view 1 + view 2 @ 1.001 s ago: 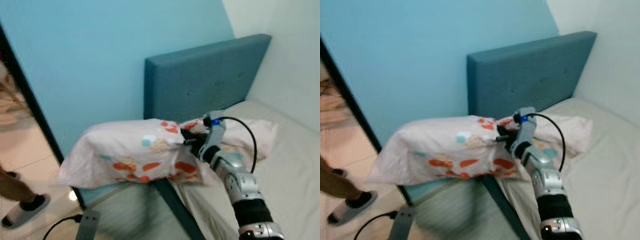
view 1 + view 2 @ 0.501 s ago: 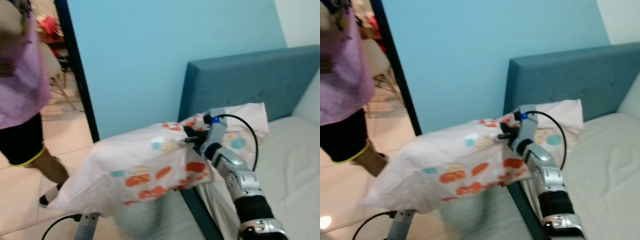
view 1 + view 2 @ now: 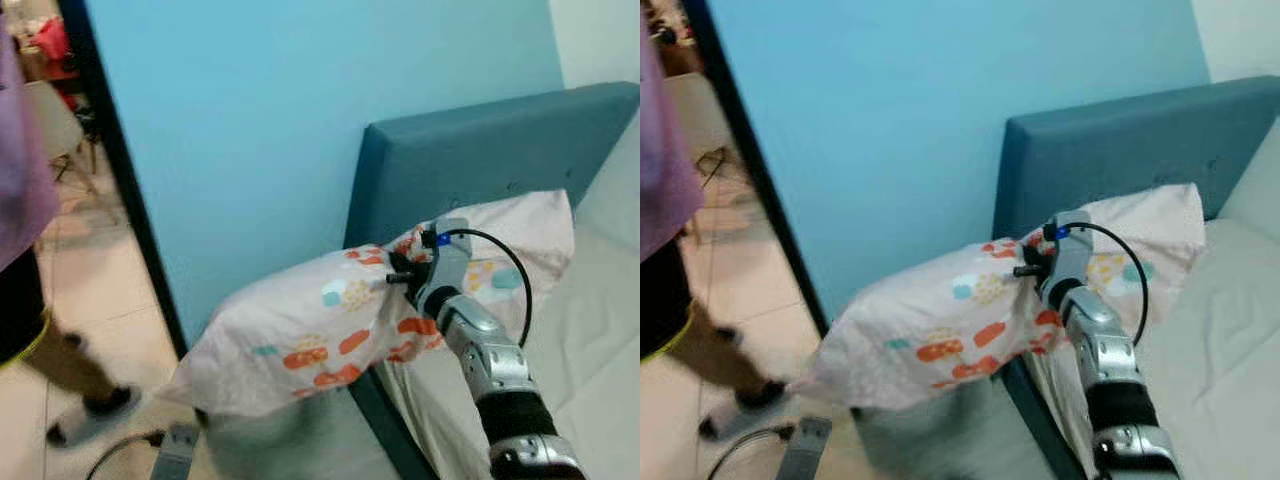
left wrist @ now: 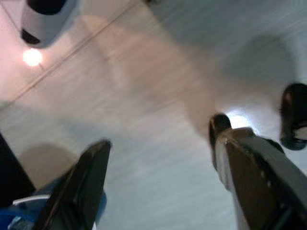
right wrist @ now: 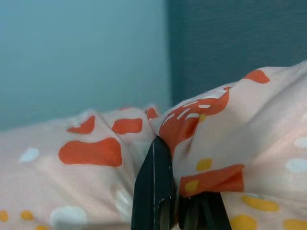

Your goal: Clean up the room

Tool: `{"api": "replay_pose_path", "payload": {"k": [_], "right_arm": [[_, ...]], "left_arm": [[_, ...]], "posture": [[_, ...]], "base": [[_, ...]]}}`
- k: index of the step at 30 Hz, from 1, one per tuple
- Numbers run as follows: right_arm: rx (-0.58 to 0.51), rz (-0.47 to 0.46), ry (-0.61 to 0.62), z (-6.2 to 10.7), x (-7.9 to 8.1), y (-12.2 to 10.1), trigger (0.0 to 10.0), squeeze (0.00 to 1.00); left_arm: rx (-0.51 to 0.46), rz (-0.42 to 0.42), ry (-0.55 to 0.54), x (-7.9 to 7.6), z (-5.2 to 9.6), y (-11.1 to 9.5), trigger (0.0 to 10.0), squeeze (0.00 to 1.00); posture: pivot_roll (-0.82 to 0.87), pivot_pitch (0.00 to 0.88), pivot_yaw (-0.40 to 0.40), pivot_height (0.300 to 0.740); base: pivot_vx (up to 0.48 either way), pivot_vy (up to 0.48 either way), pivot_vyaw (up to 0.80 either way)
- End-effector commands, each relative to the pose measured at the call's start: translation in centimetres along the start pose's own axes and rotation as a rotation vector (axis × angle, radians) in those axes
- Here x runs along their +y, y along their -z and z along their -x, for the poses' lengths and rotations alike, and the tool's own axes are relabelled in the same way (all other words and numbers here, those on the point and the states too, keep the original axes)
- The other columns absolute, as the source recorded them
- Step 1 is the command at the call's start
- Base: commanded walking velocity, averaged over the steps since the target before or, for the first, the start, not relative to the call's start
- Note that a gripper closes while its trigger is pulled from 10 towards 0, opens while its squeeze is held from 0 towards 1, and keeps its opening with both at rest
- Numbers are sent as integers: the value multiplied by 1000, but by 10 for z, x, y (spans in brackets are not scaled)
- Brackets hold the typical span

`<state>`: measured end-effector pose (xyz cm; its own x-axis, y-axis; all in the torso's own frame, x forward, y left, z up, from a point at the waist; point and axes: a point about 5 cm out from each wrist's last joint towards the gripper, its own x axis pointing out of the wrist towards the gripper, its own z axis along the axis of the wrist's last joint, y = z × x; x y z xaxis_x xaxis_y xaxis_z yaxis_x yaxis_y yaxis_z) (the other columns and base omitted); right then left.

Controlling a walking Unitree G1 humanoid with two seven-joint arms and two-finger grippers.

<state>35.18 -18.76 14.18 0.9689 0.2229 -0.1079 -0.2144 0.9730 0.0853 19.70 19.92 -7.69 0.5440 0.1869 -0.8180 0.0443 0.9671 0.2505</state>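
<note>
The right claw is pinched tight on a fold of the pillow, a pale pink one printed with orange, yellow and teal shapes, and holds it in the air past the bed's corner; the right wrist view shows the cloth bunched between the black fingers. Most of the pillow hangs out over the floor beside the bed, its far end sagging lowest, while the gripped part sits in front of the teal headboard. The pillow's other end is in front of the headboard, just behind the silver arm. The dark bed frame edge runs below the held pillow. To the robot's left a blue wall ends at a dark door frame, and beyond it a person's leg and shoe blur across pale tiles, with a chair further back. The left claw hangs with its fingers spread wide above the tiled floor.
</note>
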Motion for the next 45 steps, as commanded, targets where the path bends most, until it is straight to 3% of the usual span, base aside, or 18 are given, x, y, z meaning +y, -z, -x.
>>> {"api": "replay_pose_path", "payload": {"k": [1, 19, 33, 45], "right_arm": [[-136, 26, -50, -5, 12, -26, 10000, 0], [-143, 15, -163, -4, 27, -26, 10000, 0], [-129, 22, -181, -3, 27, -25, 10000, 0], [-104, 20, -152, -4, 24, -21, 10000, 0]], "left_arm": [[35, -15, -3, 3, 1, 11, 10000, 0], [55, 11, 7, 4, 1, 15, 10000, 0], [59, 25, 1, 4, 1, 16, 10000, 0], [58, 22, 1, 4, 1, 15, 10000, 0]], "posture": [[54, 0, -53, 725], [54, 0, -53, 725], [51, 0, -53, 725], [53, 0, -53, 725]], "base": [[431, 0, 0], [86, 0, 0], [0, -467, 692], [0, -464, 0]]}}
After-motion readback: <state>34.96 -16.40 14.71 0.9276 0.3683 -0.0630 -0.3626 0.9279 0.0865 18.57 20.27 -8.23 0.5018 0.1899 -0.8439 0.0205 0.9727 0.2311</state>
